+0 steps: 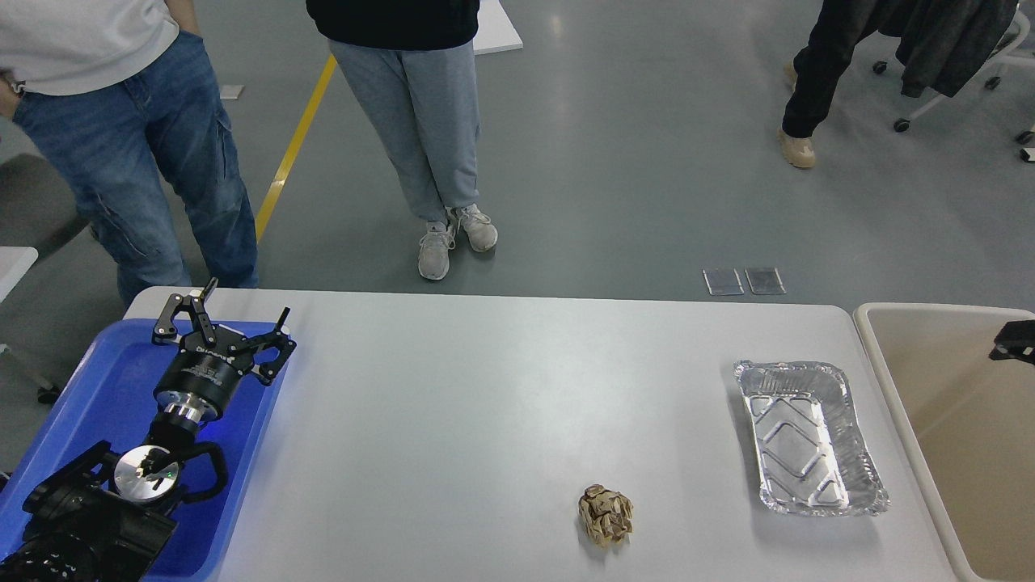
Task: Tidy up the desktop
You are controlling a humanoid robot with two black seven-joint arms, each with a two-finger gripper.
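Left end effector [247,311], fingers apart, hovers over blue tray [97,380] at desk's [485,404] nine o'clock; right end effector [1017,339] cropped, state unclear.

Desktop [485,388]: smooth, matt white-grey. Tray [105,388]: glossy blue plastic. Foil container [808,436]: shiny crinkled metal, embossed base. Crumpled ball [605,515]: rough brown paper. Bin [954,420]: smooth beige plastic. Left gripper [247,305]: black, part-polished metal.

Right hand [1015,339] mostly beyond the edge, fingers untellable.
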